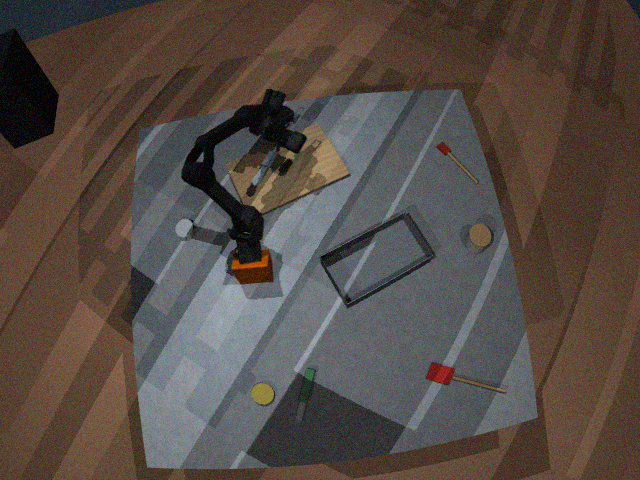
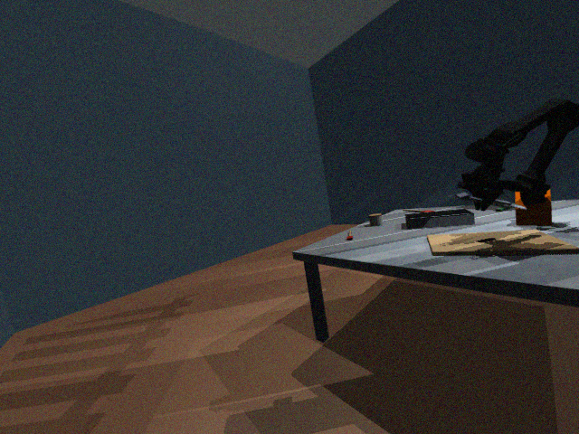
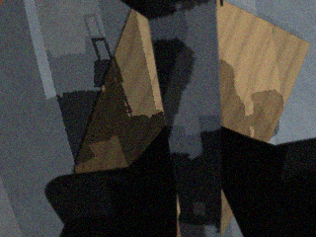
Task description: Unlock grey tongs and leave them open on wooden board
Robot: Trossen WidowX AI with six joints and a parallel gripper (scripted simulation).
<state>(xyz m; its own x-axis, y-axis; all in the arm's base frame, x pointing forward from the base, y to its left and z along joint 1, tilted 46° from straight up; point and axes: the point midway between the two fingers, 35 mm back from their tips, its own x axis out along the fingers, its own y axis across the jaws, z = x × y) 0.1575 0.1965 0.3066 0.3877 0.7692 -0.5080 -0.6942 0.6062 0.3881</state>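
The grey tongs (image 1: 264, 168) (image 3: 197, 106) are held in my gripper (image 1: 279, 141) (image 2: 482, 205) (image 3: 185, 128), which is shut on them. They hang in the air above the wooden board (image 1: 331, 161) (image 2: 444, 243) (image 3: 264, 41). In the exterior view they look close to level, with the end toward the robot base slightly lower. In the wrist view they run as one broad band between the fingers; whether the arms are locked or spread cannot be told. The roasting tin (image 1: 420, 235) (image 2: 439, 218) stands apart from the board, with no tongs across it.
Red-headed tools (image 1: 440, 373) (image 1: 443, 148), a green-handled tool (image 1: 307, 384), a yellow disc (image 1: 262, 393), a tan cylinder (image 1: 480, 235) (image 2: 374, 219) and a pale round object (image 1: 184, 227) are on the table. The orange arm base (image 1: 254, 271) stands near the board.
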